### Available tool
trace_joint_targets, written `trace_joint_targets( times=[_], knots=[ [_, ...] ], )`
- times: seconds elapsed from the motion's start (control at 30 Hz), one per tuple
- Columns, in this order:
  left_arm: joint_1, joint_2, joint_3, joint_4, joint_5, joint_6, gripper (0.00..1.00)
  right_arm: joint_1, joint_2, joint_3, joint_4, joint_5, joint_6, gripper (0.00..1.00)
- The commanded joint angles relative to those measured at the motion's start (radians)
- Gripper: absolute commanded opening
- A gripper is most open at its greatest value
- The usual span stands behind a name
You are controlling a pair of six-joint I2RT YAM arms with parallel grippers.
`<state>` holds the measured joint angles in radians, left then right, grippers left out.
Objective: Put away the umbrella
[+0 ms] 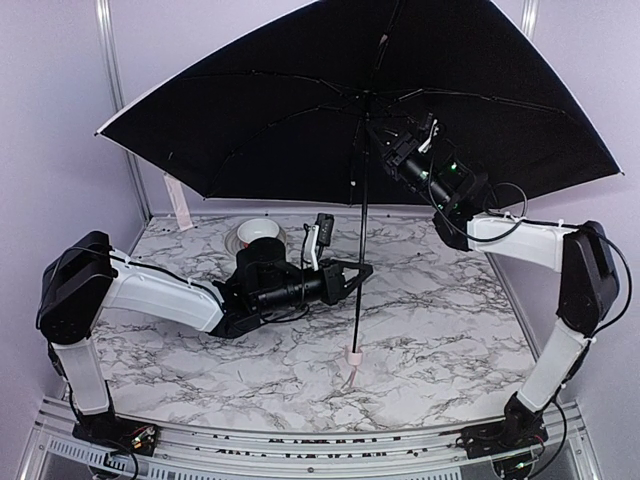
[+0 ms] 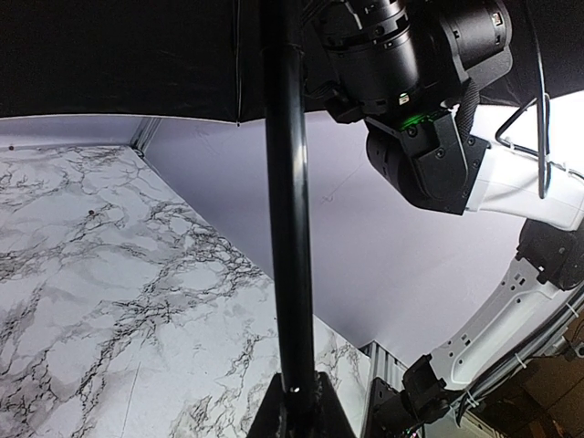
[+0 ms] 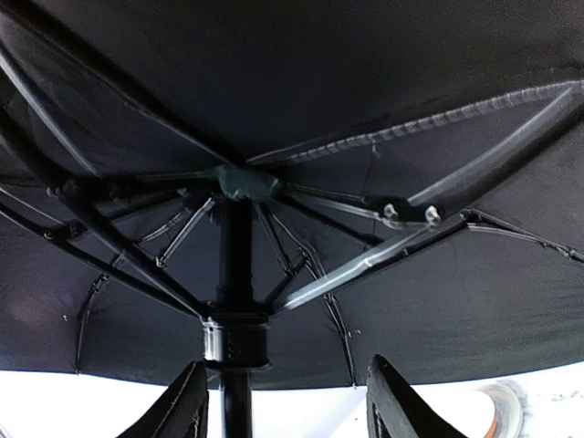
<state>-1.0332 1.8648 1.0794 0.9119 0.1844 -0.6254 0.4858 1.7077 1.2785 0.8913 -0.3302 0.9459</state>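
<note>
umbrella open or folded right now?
Open. The umbrella is fully spread, ribs extended; the left claw grips the upright shaft, handle knob hanging above the marble table.

- The umbrella [image 1: 300, 110] shows a black underside, with a thin pale rim along the canopy's edge.
- Its shaft [image 1: 361, 260] is black, and the handle knob [image 1: 352, 357] at the bottom is pale pink.
- The tabletop [image 1: 430, 330] is white marble pattern with grey and black veins.
- The left arm [image 1: 150, 290] and right arm [image 1: 520, 240] have white shells and black joints.
- The bowl [image 1: 260, 233], far left of the shaft, is white.
- The walls [image 1: 60, 150] are pale lilac.
</note>
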Motion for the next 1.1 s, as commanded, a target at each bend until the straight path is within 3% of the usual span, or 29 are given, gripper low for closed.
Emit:
trace_joint_targets(
  times=[0.0,0.3,0.5,0.67,0.73,0.97,1.07],
  knots=[
    [0.001,-0.004,0.014,0.110,0.017,0.030,0.00,0.010,0.021,0.054,0.041,0.006,0.032,0.56],
    [0.002,0.003,0.019,0.110,0.029,0.026,0.00,0.010,0.038,0.088,0.033,0.005,0.008,0.55],
    [0.002,0.003,0.017,0.110,0.029,0.026,0.00,0.011,0.055,0.119,0.042,-0.018,0.006,0.66],
    [0.001,0.003,0.020,0.109,0.030,0.024,0.00,0.013,0.059,0.125,0.063,-0.030,0.005,0.66],
    [0.001,0.005,0.020,0.110,0.030,0.021,0.00,0.016,0.057,0.126,0.066,-0.036,-0.007,0.63],
    [0.002,0.005,0.021,0.110,0.030,0.018,0.00,0.017,0.057,0.125,0.060,-0.031,-0.009,0.36],
    [0.001,0.004,0.019,0.110,0.030,0.019,0.00,0.018,0.050,0.115,0.070,-0.025,-0.009,0.34]
  ],
)
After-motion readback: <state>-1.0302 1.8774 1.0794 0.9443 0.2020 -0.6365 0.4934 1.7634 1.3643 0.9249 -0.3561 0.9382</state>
